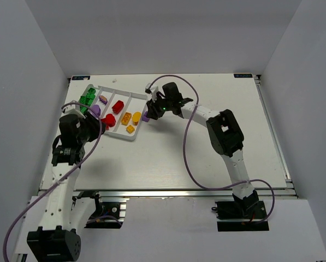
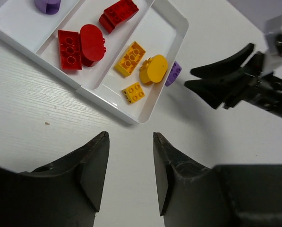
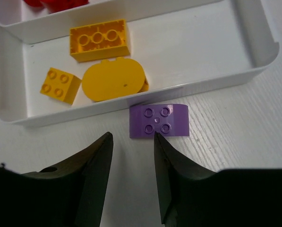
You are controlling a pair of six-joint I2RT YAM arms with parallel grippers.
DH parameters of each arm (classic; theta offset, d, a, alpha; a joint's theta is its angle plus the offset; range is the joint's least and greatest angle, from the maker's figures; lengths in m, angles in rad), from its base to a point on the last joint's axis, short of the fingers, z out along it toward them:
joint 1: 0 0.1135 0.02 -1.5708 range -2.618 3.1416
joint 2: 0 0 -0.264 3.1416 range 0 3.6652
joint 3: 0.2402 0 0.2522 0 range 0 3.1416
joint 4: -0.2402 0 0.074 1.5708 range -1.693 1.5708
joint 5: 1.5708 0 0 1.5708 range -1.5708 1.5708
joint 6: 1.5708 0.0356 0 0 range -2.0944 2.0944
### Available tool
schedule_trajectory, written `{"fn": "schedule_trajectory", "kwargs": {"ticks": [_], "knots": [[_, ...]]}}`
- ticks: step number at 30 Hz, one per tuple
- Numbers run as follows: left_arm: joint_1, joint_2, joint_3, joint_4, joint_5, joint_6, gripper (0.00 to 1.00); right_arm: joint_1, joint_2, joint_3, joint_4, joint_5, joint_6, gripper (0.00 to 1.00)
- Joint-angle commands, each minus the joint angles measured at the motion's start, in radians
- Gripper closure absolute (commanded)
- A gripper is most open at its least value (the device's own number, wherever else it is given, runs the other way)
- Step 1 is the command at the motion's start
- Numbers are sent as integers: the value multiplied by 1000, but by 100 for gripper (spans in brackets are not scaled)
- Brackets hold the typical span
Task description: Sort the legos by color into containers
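The white tray [image 1: 124, 91] holds green legos [image 1: 87, 98], purple legos [image 1: 103, 99], red legos [image 1: 118, 106] and yellow legos [image 1: 126, 118], each colour in its own compartment. One purple lego [image 3: 158, 120] lies on the table against the tray's outer wall [image 3: 254, 71], beside the yellow compartment; it also shows in the top view [image 1: 146, 115] and the left wrist view [image 2: 173, 74]. My right gripper [image 3: 131, 135] is open and empty, its tips just short of that lego. My left gripper [image 2: 130, 135] is open and empty over bare table near the tray's near corner.
The yellow compartment holds a studded brick [image 3: 98, 40], an oval [image 3: 113, 79] and a small square brick [image 3: 60, 85]. The right gripper [image 2: 190, 78] shows in the left wrist view, close to the tray. Grey walls surround the white table [image 1: 206, 158].
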Motion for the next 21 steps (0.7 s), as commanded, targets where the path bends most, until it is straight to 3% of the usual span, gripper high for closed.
{"fn": "schedule_trajectory", "kwargs": {"ticks": [1, 8, 21], "knots": [[0, -69, -18, -43, -37, -52, 47, -3, 29, 46, 103, 171, 214, 55], [0, -131, -12, -114, -72, -67, 62, 0, 93, 115, 105, 218, 316, 58], [0, -167, -10, -157, -77, -97, 60, 21, 146, 144, 127, 233, 340, 51]]}}
